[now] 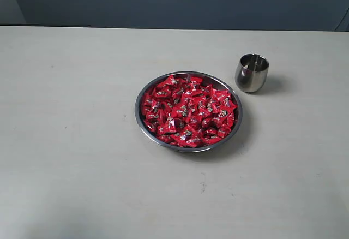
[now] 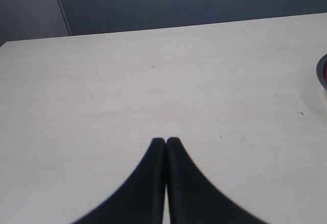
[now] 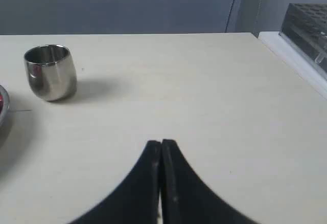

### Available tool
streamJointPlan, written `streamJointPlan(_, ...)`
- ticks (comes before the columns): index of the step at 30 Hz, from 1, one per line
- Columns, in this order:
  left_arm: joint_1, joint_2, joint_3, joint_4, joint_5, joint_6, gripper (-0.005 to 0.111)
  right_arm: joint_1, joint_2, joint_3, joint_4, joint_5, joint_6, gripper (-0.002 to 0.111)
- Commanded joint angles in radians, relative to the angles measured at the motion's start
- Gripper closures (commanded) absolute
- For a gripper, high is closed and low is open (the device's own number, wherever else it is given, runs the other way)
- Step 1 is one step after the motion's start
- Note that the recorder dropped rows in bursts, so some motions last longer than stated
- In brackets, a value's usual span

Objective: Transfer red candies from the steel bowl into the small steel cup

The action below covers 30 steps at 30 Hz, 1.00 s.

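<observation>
The steel bowl (image 1: 140,120) sits mid-table, heaped with red candies (image 1: 188,111) in shiny wrappers. Just beyond it to the right stands the small steel cup (image 1: 252,73), upright, and I see no candy inside. The right wrist view shows the cup (image 3: 50,73) and a sliver of the bowl's rim (image 3: 4,107). My right gripper (image 3: 161,143) is shut on nothing, over bare table well away from the cup. My left gripper (image 2: 166,141) is also shut and empty, with the bowl's rim (image 2: 322,73) just showing at the edge of its view. Neither arm appears in the exterior view.
The pale table (image 1: 71,141) stretches wide around the bowl, backed by a dark wall (image 1: 174,1). Past the table's far right edge stands a dark grey rack-like box (image 3: 309,27).
</observation>
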Motion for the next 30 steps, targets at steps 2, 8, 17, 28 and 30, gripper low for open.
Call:
streamJointPlan(2, 0.000, -0.005, -0.008, 0.002, -0.008, -0.005, 0.106, -0.004, -0.007, 0.005, -0.003, -0.014, 0.000, 0.109)
streamJointPlan(8, 0.000, -0.005, -0.008, 0.002, -0.008, -0.005, 0.106, -0.004, -0.007, 0.005, 0.069, -0.099, 0.000, 0.109)
streamJointPlan(17, 0.000, -0.005, -0.008, 0.002, -0.008, -0.005, 0.106, -0.004, -0.007, 0.005, 0.370, -0.298, 0.000, 0.109)
streamJointPlan(28, 0.000, -0.005, -0.008, 0.002, -0.008, -0.005, 0.106, -0.004, -0.007, 0.005, 0.391, -0.405, 0.000, 0.109)
streamJointPlan(30, 0.000, -0.005, -0.008, 0.002, -0.008, -0.005, 0.106, -0.004, -0.007, 0.005, 0.421, -0.481, 0.000, 0.109)
